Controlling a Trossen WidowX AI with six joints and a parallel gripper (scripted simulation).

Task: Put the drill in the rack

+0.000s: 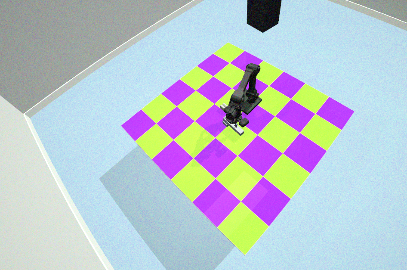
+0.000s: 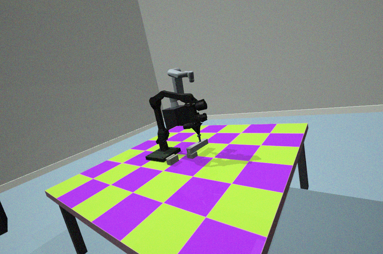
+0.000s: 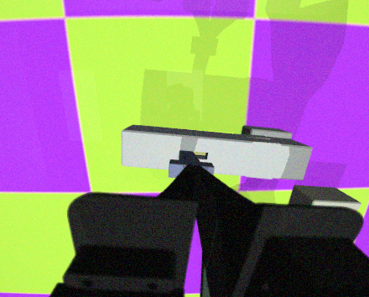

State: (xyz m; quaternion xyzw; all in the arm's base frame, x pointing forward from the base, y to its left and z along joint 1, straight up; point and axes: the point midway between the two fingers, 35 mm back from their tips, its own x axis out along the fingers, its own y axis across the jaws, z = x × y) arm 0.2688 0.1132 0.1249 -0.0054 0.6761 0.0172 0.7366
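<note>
A long light-grey bar (image 1: 241, 132) (image 2: 198, 146) (image 3: 246, 161) lies level, raised on a small block. A small blue-grey crosspiece on a dark stem, apparently the key (image 2: 199, 136) (image 3: 177, 169), stands in the slot in the bar's top, its stem partly in it. My gripper (image 1: 234, 123) (image 2: 198, 133) (image 3: 192, 171) is shut and empty, pointing down, its tips at the key's top and seemingly touching it. A pale yellow sliver shows in the slot. I cannot make out the drill. A small grey block, probably the rack (image 1: 223, 106) (image 2: 173, 160) (image 3: 315, 194), sits near the arm's base.
The support block (image 2: 192, 154) (image 3: 269, 133) is under one end of the bar. The checkered table (image 1: 238, 183) (image 2: 182, 192) carries my dark base plate (image 2: 154, 155). Another grey arm on a black pedestal (image 1: 263, 7) stands beyond the table.
</note>
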